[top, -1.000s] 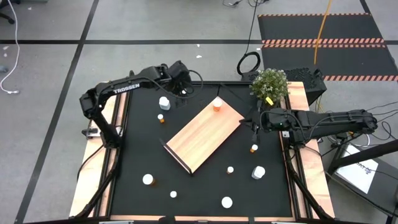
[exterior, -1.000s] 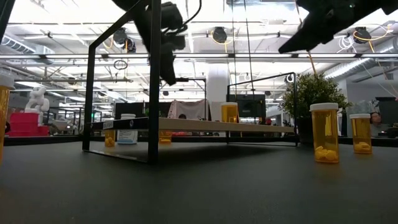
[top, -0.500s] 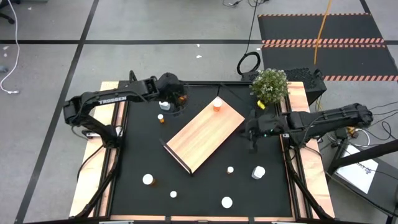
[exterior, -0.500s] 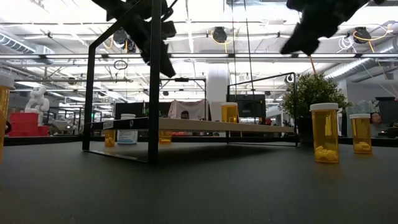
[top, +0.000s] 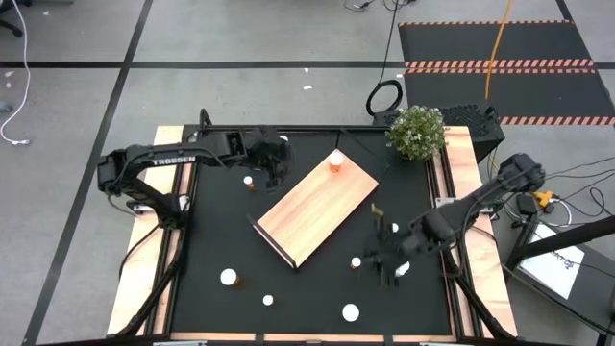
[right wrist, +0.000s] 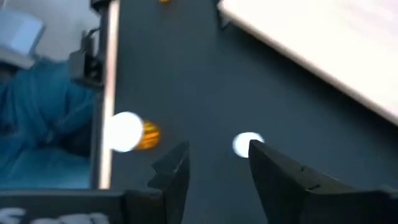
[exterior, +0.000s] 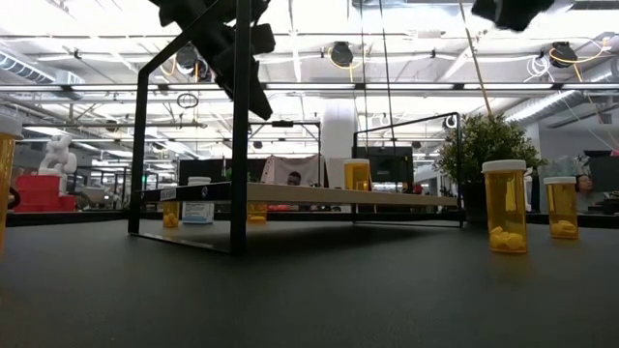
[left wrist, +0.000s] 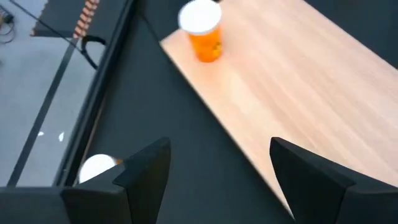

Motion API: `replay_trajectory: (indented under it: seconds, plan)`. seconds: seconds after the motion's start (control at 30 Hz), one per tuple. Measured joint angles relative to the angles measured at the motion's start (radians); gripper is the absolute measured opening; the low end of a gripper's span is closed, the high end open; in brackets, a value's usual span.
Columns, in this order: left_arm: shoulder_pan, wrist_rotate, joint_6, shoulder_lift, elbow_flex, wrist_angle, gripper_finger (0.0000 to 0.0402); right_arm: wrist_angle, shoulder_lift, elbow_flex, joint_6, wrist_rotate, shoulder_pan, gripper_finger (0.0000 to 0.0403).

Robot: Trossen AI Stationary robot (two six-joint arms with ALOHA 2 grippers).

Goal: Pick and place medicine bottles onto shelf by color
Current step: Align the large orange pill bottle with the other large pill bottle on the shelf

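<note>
Your left gripper is open and empty; the orange bottle stands ahead of its fingers on the shelf end. Your right gripper is parted; a white-capped bottle sits just beyond its fingertips, untouched.

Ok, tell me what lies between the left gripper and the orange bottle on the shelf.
Between left gripper and orange bottle: bare black mat, then bare shelf wood, in the left wrist view.

The left arm carries the white word "TROSSEN" (upper left of the high view). A labelled white bottle under the shelf has print too small to read.
</note>
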Motion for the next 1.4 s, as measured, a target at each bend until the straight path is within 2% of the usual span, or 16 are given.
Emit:
replay_trajectory:
  seconds: [0.2,0.37,0.57,1.0,1.4]
  plan:
    - [-0.054,-0.001,-0.024,0.0,0.0,-0.013,0.0273,-0.093,0.187,0.191,0.03,-0.045,0.079,0.0163]
    - [-0.081,0.0,-0.026,0.0,0.0,-0.013,0.0273,-0.079,0.291,0.265,0.044,-0.11,0.111,0.0163]
    - [-0.093,-0.002,-0.043,0.0,0.0,-0.003,0.0273,-0.038,0.384,0.281,0.074,-0.185,0.122,0.0184]
    - [-0.099,-0.002,-0.058,0.0,0.0,0.005,0.0273,0.039,0.455,0.281,-0.045,-0.155,0.121,0.0285]
    - [-0.099,-0.002,-0.042,0.0,0.001,0.022,0.0273,0.056,0.513,0.281,-0.127,-0.155,0.12,0.0299]
